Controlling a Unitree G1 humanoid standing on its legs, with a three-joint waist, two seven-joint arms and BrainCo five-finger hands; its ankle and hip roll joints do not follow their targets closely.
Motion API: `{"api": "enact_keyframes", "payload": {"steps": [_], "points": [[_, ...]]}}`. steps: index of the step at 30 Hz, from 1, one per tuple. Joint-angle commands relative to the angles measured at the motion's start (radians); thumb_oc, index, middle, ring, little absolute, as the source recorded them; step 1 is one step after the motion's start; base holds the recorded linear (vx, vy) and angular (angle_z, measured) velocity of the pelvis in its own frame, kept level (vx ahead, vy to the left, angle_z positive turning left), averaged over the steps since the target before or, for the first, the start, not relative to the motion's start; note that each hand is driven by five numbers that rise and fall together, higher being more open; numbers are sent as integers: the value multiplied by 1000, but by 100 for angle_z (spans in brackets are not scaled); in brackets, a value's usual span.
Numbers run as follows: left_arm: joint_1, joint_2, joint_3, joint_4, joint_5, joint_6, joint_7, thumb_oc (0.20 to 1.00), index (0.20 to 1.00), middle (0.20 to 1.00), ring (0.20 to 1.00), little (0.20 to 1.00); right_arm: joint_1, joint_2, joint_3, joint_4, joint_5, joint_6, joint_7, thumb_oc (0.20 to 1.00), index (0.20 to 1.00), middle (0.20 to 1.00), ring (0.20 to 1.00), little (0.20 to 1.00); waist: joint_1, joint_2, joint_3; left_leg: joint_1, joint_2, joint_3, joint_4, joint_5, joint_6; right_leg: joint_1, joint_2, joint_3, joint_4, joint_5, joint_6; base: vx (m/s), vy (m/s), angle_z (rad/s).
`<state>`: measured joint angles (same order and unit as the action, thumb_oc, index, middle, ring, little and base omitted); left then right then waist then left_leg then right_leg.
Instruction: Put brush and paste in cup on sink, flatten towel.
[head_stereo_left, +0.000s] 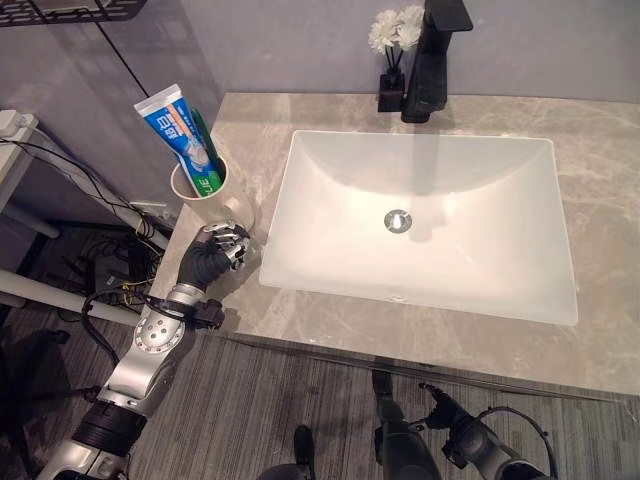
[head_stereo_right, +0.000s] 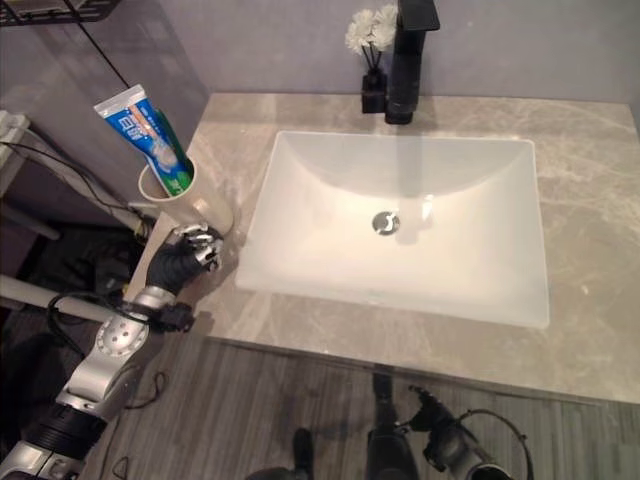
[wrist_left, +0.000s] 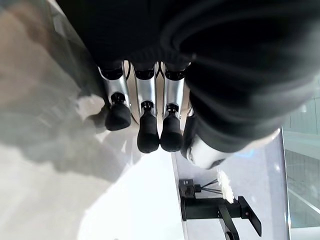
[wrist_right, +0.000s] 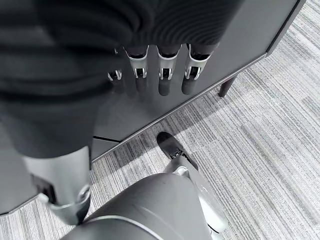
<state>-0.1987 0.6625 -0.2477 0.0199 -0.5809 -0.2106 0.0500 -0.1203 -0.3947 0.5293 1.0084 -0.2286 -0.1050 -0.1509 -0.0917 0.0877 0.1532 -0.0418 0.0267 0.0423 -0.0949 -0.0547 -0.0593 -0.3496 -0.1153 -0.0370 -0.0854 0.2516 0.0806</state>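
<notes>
A beige cup (head_stereo_left: 208, 192) stands upright at the left end of the stone counter (head_stereo_left: 600, 160), beside the sink. A blue and white toothpaste tube (head_stereo_left: 178, 122) and a green toothbrush (head_stereo_left: 206, 138) stick out of it, leaning left. My left hand (head_stereo_left: 212, 256) rests on the counter's front left corner, just in front of the cup. Its fingers (wrist_left: 145, 120) are nearly closed and hold the cup. My right hand (head_stereo_left: 452, 418) hangs below the counter's front edge, its fingers (wrist_right: 167, 75) loose and empty before the dark cabinet front.
The white rectangular sink (head_stereo_left: 300, 190) takes up the counter's middle, with a drain (head_stereo_left: 398, 220). A black faucet (head_stereo_left: 432, 60) and a small black vase of white flowers (head_stereo_left: 392, 62) stand at the back. The counter drops off just left of the cup.
</notes>
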Motion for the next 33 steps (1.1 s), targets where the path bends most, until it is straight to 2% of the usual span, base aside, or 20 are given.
{"api": "enact_keyframes", "payload": {"steps": [1, 14, 24, 33], "points": [[-64, 4, 31, 22, 14, -32, 32, 200, 200, 200, 200, 200, -18, -5, 9, -18, 12, -17, -14, 1000, 1000, 1000, 1000, 1000, -11, -6, 35, 85, -4, 52, 8, -29, -18, 9, -48, 51, -2, 13, 94, 0, 0, 0], [-80, -36, 58, 53, 34, -38, 72, 200, 200, 200, 200, 200, -15, -2, -7, -20, 22, -20, -31, 1000, 1000, 1000, 1000, 1000, -15, -3, 42, 88, 6, 46, 8, -29, -21, 16, -44, 34, 6, -5, 85, 0, -2, 0], [29, -24, 104, -14, 17, -36, 33, 200, 200, 200, 200, 200, -17, 0, -20, -14, 23, -23, -34, 1000, 1000, 1000, 1000, 1000, -4, -2, 29, 110, 10, 43, 8, -39, -20, 33, -37, 31, 8, -17, 81, 0, 0, 0], [52, -7, 141, -26, 12, -43, 43, 200, 200, 200, 200, 200, -10, -2, -13, -11, 7, -22, -30, 1000, 1000, 1000, 1000, 1000, -1, 2, 36, 115, 18, 33, 8, -39, -21, 26, -34, 18, 53, -39, 73, -11, -4, 4]]}}
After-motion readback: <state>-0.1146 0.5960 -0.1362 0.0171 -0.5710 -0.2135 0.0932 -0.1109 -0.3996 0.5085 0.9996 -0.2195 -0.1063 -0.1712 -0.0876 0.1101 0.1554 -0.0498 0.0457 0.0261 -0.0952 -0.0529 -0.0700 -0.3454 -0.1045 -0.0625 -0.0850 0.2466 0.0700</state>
